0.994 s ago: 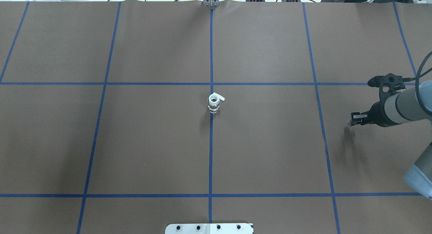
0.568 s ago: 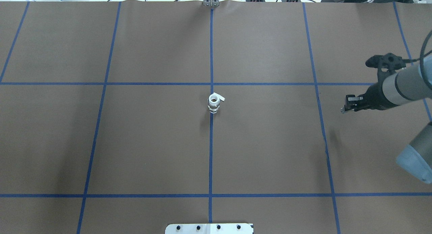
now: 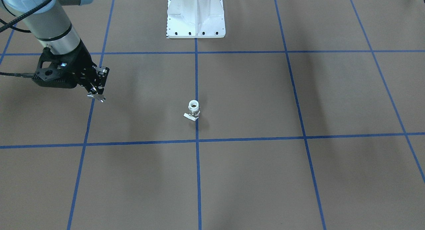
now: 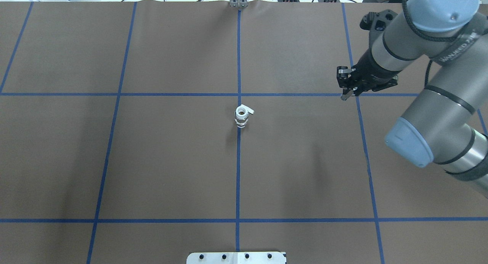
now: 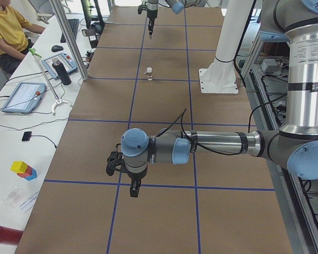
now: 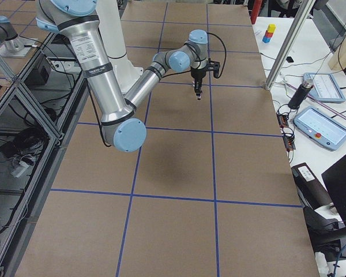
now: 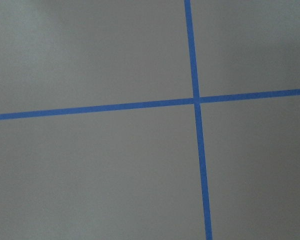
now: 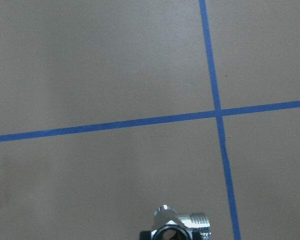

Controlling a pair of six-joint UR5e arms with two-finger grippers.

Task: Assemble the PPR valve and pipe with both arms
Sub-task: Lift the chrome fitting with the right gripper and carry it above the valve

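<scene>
A small white PPR valve (image 4: 242, 116) stands upright on the brown table's centre line; it also shows in the front view (image 3: 193, 111) and the left view (image 5: 148, 73). My right gripper (image 4: 344, 95) hangs over a tape crossing to the valve's right, well apart from it. It is shut on a small chrome threaded fitting (image 8: 177, 227), also seen in the front view (image 3: 96, 96). My left gripper (image 5: 133, 189) shows only in the left view, pointing down over the table's left end; I cannot tell if it is open or shut. The left wrist view shows only table and tape.
Blue tape lines (image 4: 238, 161) divide the brown table into a grid. The white bolted pedestal (image 3: 196, 17) stands at the robot's edge. A metal post (image 4: 238, 1) is at the far edge. A side desk with tablets (image 5: 22, 96) and a seated person (image 5: 5, 32) lies beyond.
My right arm has swung in from the table's right edge, up and left in the overhead view, toward the middle. The valve has not moved.
</scene>
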